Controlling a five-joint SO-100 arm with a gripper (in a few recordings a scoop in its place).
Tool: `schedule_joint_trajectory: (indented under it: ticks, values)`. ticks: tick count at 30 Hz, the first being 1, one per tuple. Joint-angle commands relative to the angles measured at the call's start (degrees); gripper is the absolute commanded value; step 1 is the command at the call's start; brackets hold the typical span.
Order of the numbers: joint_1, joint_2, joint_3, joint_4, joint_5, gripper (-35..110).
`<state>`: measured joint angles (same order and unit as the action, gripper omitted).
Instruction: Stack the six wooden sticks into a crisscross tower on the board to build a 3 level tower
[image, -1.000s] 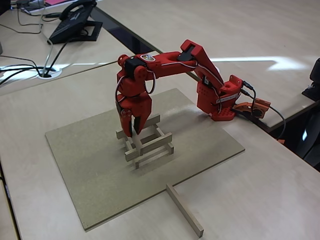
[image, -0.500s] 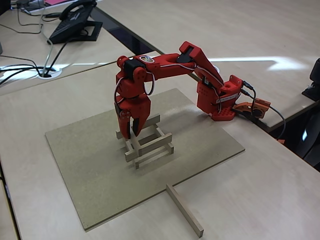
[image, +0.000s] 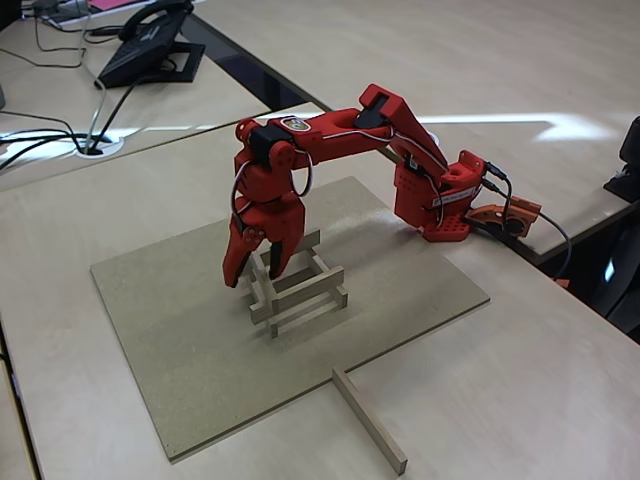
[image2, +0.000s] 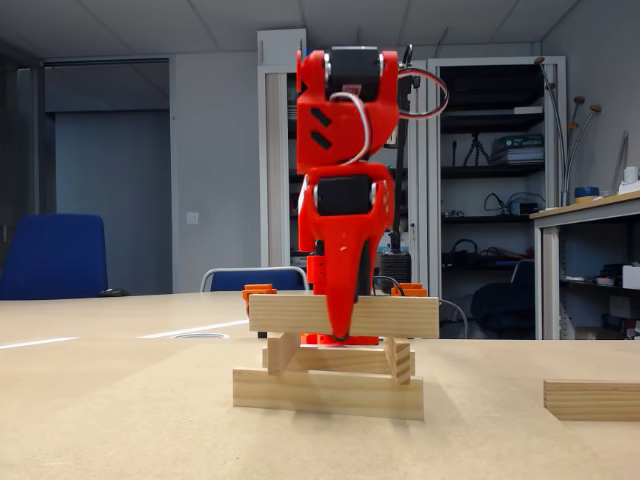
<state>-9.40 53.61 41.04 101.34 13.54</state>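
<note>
Sticks are numbering six: five are sitting crosswise in the tower (image: 296, 285) near the middle of the board (image: 180, 330), and one loose stick (image: 369, 419) is lying on the table (image: 520, 370), touching the board's near edge. The tower is showing three layers, with one top stick (image2: 343, 314) facing the low fixed view. The red gripper (image: 256, 268) is hanging over the tower's left side, fingers spread apart and gripping nothing.

high oblique view, low table-level view, shared tower (image: 296, 285)
</note>
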Motion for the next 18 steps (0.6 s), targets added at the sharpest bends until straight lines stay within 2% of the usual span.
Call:
schedule_joint_trajectory:
  ticks: [1,12,18]
  values:
    - [-1.67,3.96,0.7,0.0,1.41,30]
    - [-2.2,16.44,5.19,-0.35,2.81,31]
    - [-8.61,17.93,5.62,-0.53,4.39,28]
